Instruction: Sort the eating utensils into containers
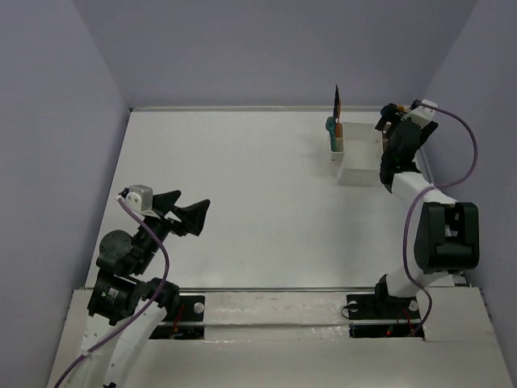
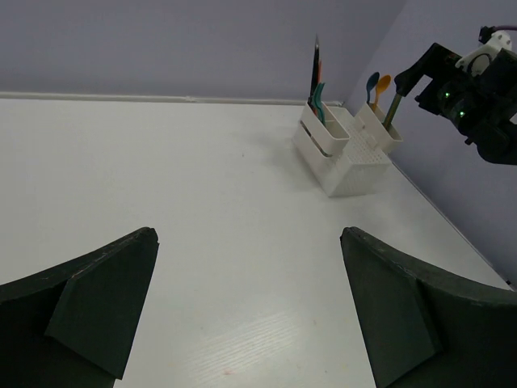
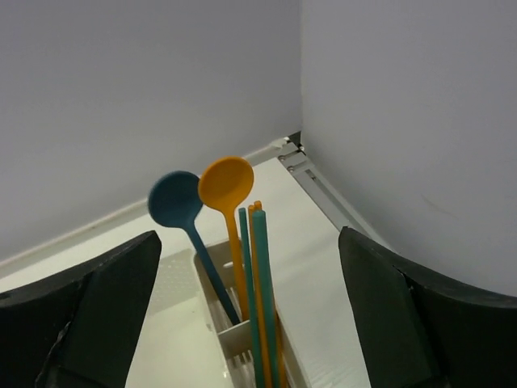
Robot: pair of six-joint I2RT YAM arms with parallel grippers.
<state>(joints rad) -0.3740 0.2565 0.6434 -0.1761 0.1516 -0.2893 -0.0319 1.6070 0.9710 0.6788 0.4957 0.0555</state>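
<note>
The white caddy [image 1: 359,166] stands at the far right of the table. Its right end cup [image 3: 242,339] holds a blue spoon [image 3: 174,202], an orange spoon [image 3: 226,182] and teal and orange chopsticks [image 3: 262,283], all upright. My right gripper [image 3: 249,236] hangs open just above that cup, with the chopsticks standing between its fingers and touching neither. The left end cup [image 2: 323,133] holds a teal utensil [image 2: 320,97] and a tall dark one [image 2: 316,61]. My left gripper [image 2: 248,234] is open and empty, low over the table's left side [image 1: 194,200].
The caddy sits close to the right wall [image 1: 485,97] and the back corner rail [image 3: 311,174]. My right arm [image 1: 440,230] reaches along the right edge. Bare white table [image 1: 242,178] lies between my left gripper and the caddy.
</note>
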